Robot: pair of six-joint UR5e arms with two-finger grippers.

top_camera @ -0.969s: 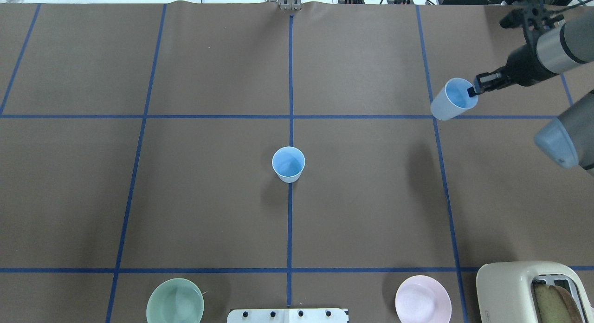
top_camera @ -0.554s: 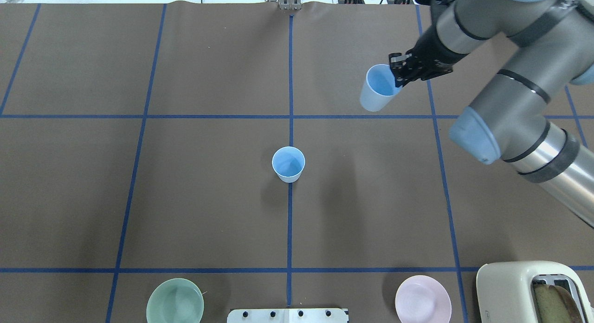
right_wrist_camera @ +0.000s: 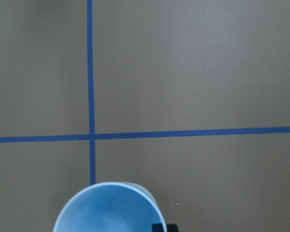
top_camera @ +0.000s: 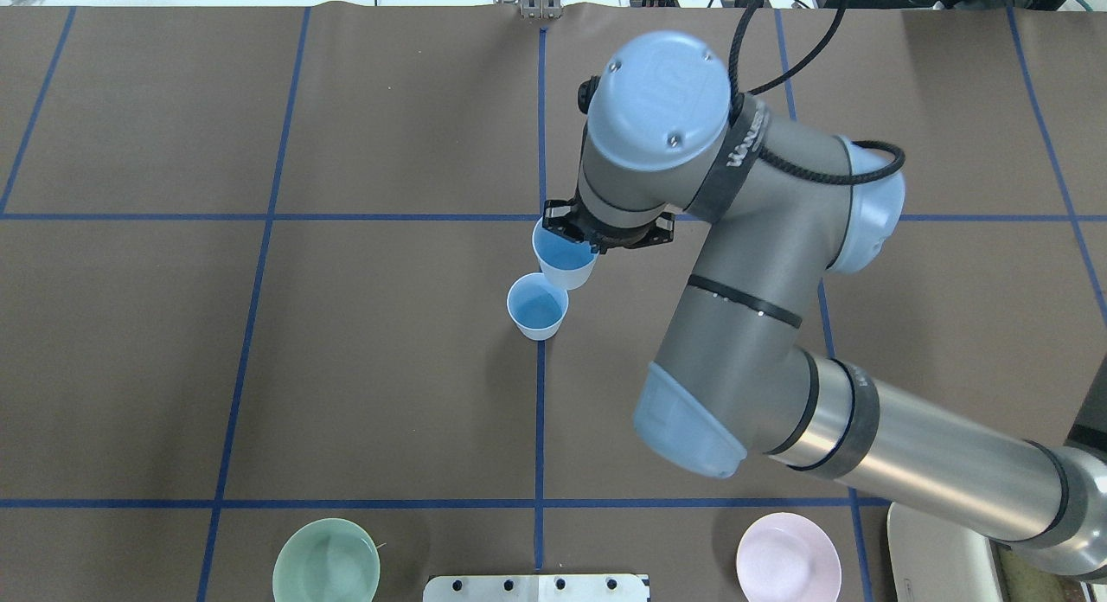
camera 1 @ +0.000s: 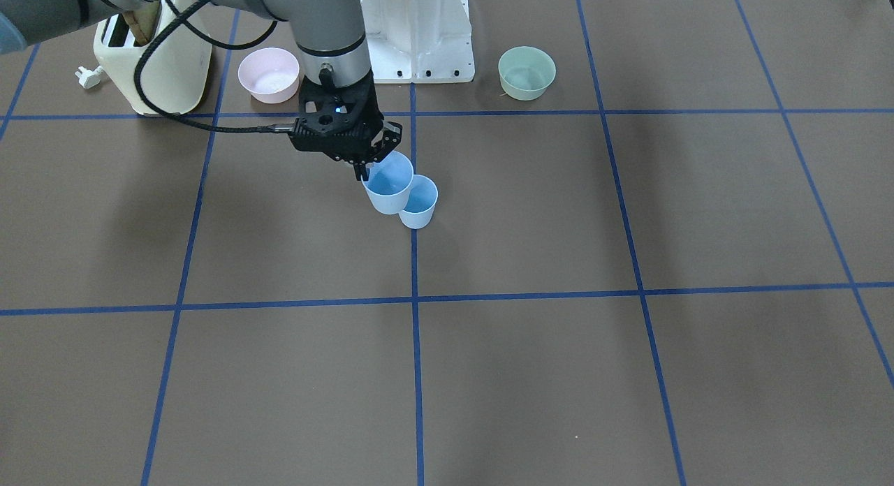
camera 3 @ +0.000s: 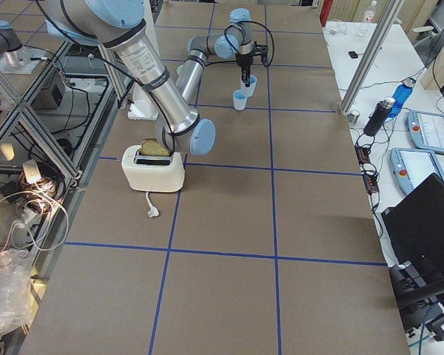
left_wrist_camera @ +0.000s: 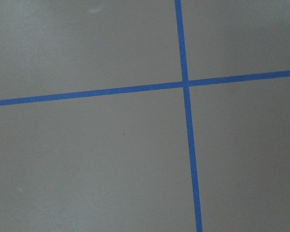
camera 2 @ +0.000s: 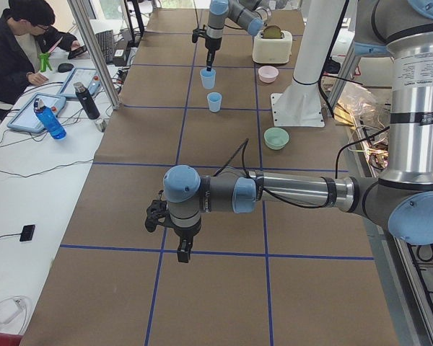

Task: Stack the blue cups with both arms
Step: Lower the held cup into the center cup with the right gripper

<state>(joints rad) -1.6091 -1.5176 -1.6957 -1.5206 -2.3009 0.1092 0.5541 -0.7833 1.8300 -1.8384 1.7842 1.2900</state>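
One blue cup stands upright on the table's centre line; it also shows in the front view. My right gripper is shut on the rim of the second blue cup, one finger inside it. This held cup hangs upright just beside the standing one, slightly higher, and overlaps its rim in the views. The right wrist view shows the held cup's mouth at the bottom edge. My left gripper shows only in the exterior left view, over a tape crossing far from the cups. I cannot tell whether it is open or shut.
A green bowl and a pink bowl sit near the white base mount. A cream toaster with bread stands beside the pink bowl. My right arm spans the table's right half. An operator sits at a side table.
My right arm has swung the held cup from the table's far right in to the centre, beside the standing cup. The standing cup has not moved.
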